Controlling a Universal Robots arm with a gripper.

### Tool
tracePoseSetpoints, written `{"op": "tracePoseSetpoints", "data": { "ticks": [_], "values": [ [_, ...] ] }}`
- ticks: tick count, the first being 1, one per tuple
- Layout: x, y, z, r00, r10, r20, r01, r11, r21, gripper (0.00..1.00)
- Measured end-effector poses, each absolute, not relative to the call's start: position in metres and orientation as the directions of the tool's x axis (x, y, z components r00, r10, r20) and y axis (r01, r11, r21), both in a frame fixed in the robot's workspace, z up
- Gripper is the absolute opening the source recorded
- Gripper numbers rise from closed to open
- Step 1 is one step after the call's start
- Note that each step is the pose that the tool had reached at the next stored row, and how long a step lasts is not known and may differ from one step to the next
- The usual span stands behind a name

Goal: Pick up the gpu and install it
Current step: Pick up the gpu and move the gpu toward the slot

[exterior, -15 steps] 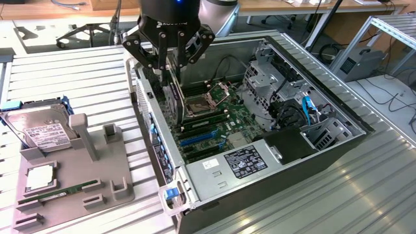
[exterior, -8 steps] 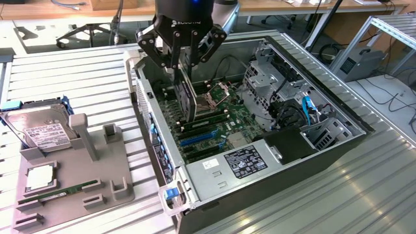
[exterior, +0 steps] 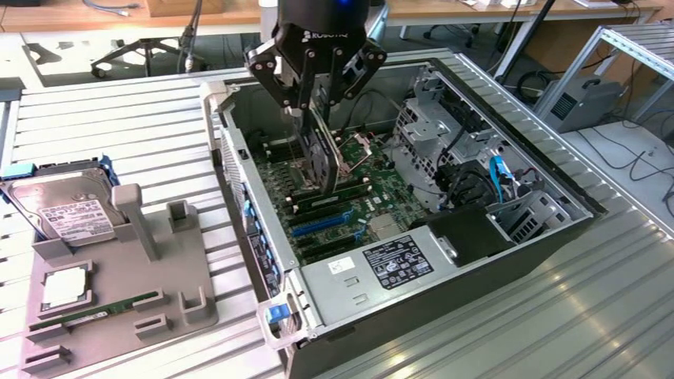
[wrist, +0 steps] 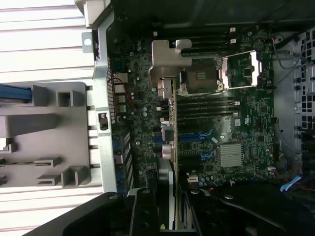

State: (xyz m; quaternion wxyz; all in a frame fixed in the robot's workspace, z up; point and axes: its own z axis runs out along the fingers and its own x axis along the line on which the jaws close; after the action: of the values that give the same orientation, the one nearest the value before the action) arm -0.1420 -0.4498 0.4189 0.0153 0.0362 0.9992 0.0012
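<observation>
My gripper (exterior: 319, 104) hangs over the open computer case (exterior: 548, 170) and is shut on the gpu (exterior: 322, 154). The card hangs on edge, its black face toward the exterior view's left and its lower edge well above the green motherboard (exterior: 368, 201) near the long slots. In the wrist view the gpu (wrist: 174, 147) appears edge-on as a thin strip, with its pale metal bracket (wrist: 165, 61) at the far end. It runs down between my gripper's (wrist: 170, 214) dark fingers (wrist: 143, 211). Blue expansion slots (exterior: 316, 225) lie closer to the case's front corner.
A grey holder tray (exterior: 126, 292) on the exterior view's left carries a silver hard drive (exterior: 65, 213), a square chip (exterior: 65, 286) and a green memory stick (exterior: 93, 309). Inside the case are the power supply (exterior: 400, 260), a drive cage (exterior: 432, 130) and blue cables (exterior: 495, 175).
</observation>
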Motion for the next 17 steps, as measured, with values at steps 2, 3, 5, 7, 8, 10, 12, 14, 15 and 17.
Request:
{"op": "tracePoseSetpoints", "data": {
  "ticks": [2, 3, 5, 7, 8, 10, 12, 14, 15, 17],
  "values": [
    [-0.14, -0.45, 0.419, -0.997, 0.072, -0.031, 0.072, 0.997, 0.003, 0.27],
    [-0.139, -0.45, 0.419, -0.997, 0.072, -0.031, 0.072, 0.997, 0.002, 0.27],
    [-0.136, -0.45, 0.419, -0.997, 0.072, -0.03, 0.072, 0.997, 0.001, 0.27],
    [-0.133, -0.45, 0.419, -0.997, 0.072, -0.03, 0.072, 0.997, 0.001, 0.27],
    [-0.131, -0.45, 0.419, -0.997, 0.072, -0.03, 0.072, 0.997, 0.001, 0.27],
    [-0.129, -0.45, 0.419, -0.997, 0.072, -0.03, 0.072, 0.997, 0.0, 0.27],
    [-0.126, -0.45, 0.419, -0.997, 0.072, -0.03, 0.072, 0.997, -0.001, 0.27],
    [-0.124, -0.45, 0.419, -0.997, 0.072, -0.03, 0.072, 0.997, -0.001, 0.27],
    [-0.122, -0.45, 0.419, -0.997, 0.072, -0.03, 0.072, 0.997, -0.002, 0.27],
    [-0.12, -0.45, 0.419, -0.997, 0.072, -0.03, 0.072, 0.997, -0.003, 0.27]
  ]
}}
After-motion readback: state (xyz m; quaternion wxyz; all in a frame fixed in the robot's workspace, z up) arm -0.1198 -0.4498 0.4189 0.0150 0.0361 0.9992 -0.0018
